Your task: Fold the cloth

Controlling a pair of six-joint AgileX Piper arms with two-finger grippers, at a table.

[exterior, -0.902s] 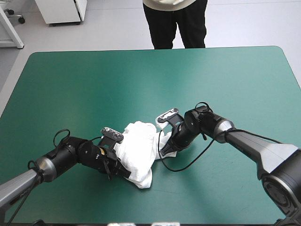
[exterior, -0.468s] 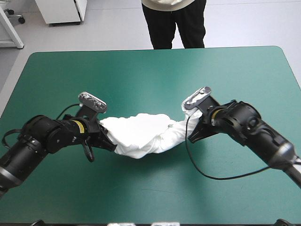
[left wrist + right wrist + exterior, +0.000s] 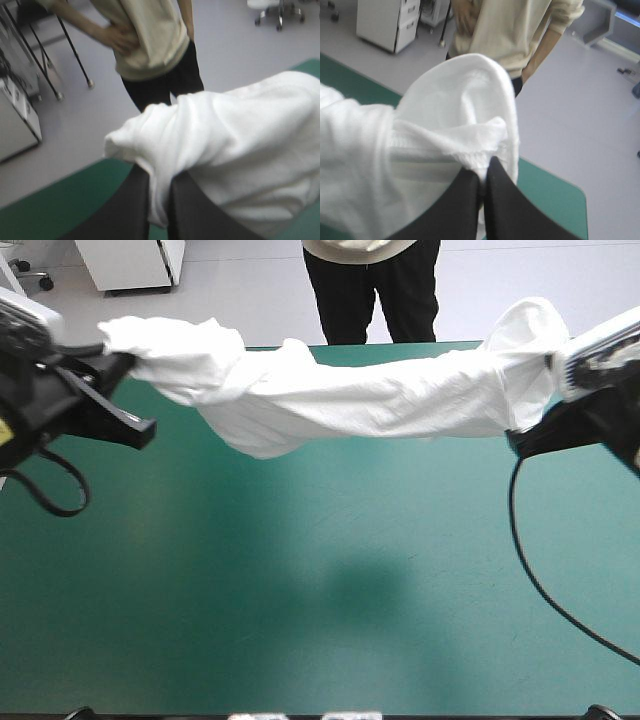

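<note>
Left hand [image 3: 159, 176] and right hand [image 3: 482, 172] grip T-shirt [image 3: 380, 400], stretched aloft.

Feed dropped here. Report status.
Left tool shut on the T-shirt. Right tool shut on its other end. T-shirt stretched aloft between them, over the table. No obstruction seen.

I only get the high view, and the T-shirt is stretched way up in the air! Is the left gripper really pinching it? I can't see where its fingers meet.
Observer: Yes. In the left wrist view, the left gripper has its two black fingers almost together, with a fold of the T-shirt squeezed between them.
Operator: And the other one?
Observer: The right gripper is pinched nearly shut too. The right wrist view shows it holding a seamed edge of the T-shirt.
</note>
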